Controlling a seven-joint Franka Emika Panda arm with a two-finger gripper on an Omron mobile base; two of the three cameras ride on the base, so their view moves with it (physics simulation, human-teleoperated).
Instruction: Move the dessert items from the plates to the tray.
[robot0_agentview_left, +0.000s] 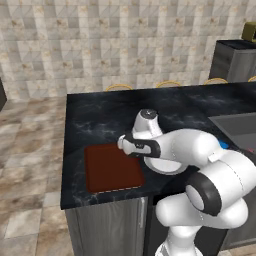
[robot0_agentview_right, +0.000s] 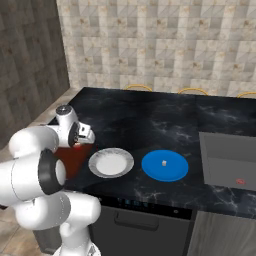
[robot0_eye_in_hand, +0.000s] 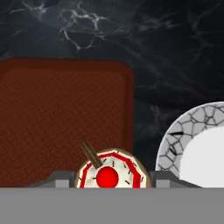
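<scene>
The cupcake (robot0_eye_in_hand: 109, 173), white-frosted with a red centre and a brown stick, sits between the fingertips of my gripper (robot0_eye_in_hand: 112, 180), which is shut on it. It hangs above the near right part of the reddish-brown tray (robot0_eye_in_hand: 61, 118). From the right base view, the gripper (robot0_agentview_right: 81, 139) holds the cupcake (robot0_agentview_right: 77, 145) over the tray (robot0_agentview_right: 70, 159), left of the pale grey plate (robot0_agentview_right: 125, 156). That plate's cracked-pattern rim (robot0_eye_in_hand: 173, 142) lies just right of the tray. A tiny pale block (robot0_agentview_right: 163, 163) rests on the blue plate (robot0_agentview_right: 176, 169). The tray (robot0_agentview_left: 107, 170) lies near the counter's front edge.
A sink basin (robot0_agentview_right: 230, 160) is sunk into the black marble counter (robot0_agentview_right: 150, 120) on the right, with a small red thing (robot0_agentview_right: 240, 181) in it. Chair backs (robot0_agentview_left: 119, 87) line the counter's far side. The counter's left edge (robot0_agentview_left: 65, 150) runs close to the tray.
</scene>
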